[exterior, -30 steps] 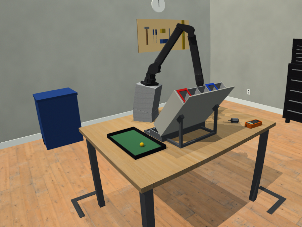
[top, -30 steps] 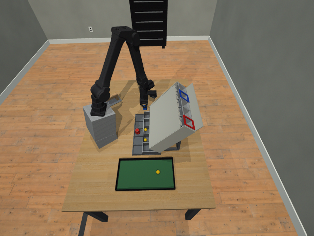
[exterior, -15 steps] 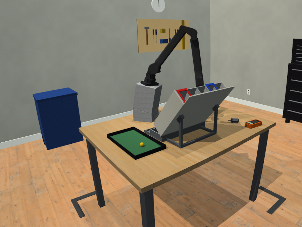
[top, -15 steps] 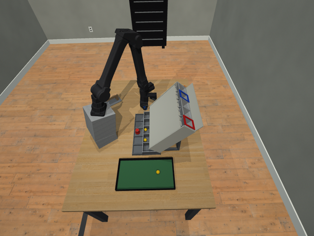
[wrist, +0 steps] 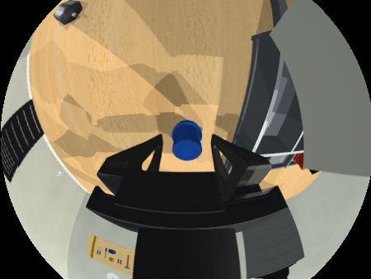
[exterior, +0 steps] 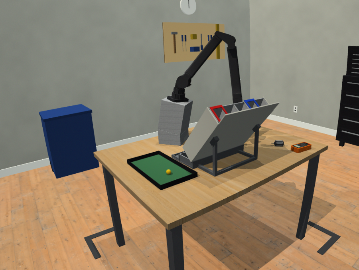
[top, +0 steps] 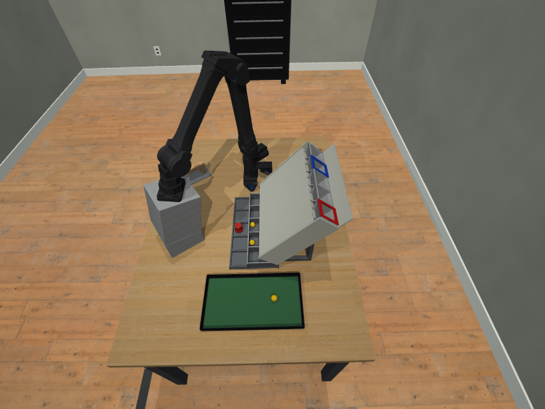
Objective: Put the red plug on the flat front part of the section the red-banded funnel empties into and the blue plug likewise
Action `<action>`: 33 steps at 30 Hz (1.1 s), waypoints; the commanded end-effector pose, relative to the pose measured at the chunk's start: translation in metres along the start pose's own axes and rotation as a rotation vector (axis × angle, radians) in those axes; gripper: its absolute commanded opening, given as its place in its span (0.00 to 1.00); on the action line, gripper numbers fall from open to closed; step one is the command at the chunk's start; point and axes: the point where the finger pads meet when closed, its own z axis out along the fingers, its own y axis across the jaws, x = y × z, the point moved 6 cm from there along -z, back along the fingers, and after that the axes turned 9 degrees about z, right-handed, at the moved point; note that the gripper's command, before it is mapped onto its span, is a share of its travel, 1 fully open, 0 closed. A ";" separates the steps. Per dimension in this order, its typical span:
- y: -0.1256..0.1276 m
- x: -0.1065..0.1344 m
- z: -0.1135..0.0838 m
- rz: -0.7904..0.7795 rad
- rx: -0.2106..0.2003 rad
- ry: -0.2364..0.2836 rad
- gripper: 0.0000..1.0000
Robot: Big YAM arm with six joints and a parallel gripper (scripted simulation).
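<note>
My gripper (top: 250, 186) (wrist: 186, 138) is open and low over the table, fingertips on either side of the blue plug (wrist: 187, 142), without visible contact. In the exterior view the board hides both. The red plug (top: 238, 227) (wrist: 299, 160) stands on the flat front part of the middle section. One yellow marble (top: 252, 224) lies in that section's compartment, another marble (top: 252, 242) in the compartment nearer the green tray (top: 229, 308) (exterior: 149, 162). A third marble (top: 274, 297) (exterior: 168, 171) lies in that tray. The red-banded funnel (top: 335, 215) (exterior: 216, 107) and blue-banded funnel (top: 326, 169) (exterior: 249, 100) are atop the board.
The sloping cover (top: 284, 189) rises close beside the gripper and hides the pipes. The arm's grey pedestal (top: 181, 219) (exterior: 174, 119) stands opposite. A small grey tray (top: 198, 174) lies behind the pedestal. A small motor (exterior: 279, 143) (wrist: 68, 11) and an orange multimeter (exterior: 301, 147) lie toward the table's far end.
</note>
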 end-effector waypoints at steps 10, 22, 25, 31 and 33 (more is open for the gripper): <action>0.004 -0.009 -0.006 0.000 -0.022 -0.017 0.63; 0.004 -0.009 -0.006 0.000 -0.022 -0.017 0.63; 0.004 -0.009 -0.006 0.000 -0.022 -0.017 0.63; 0.004 -0.009 -0.006 0.000 -0.022 -0.017 0.00; 0.004 -0.009 -0.006 0.000 -0.022 -0.017 0.00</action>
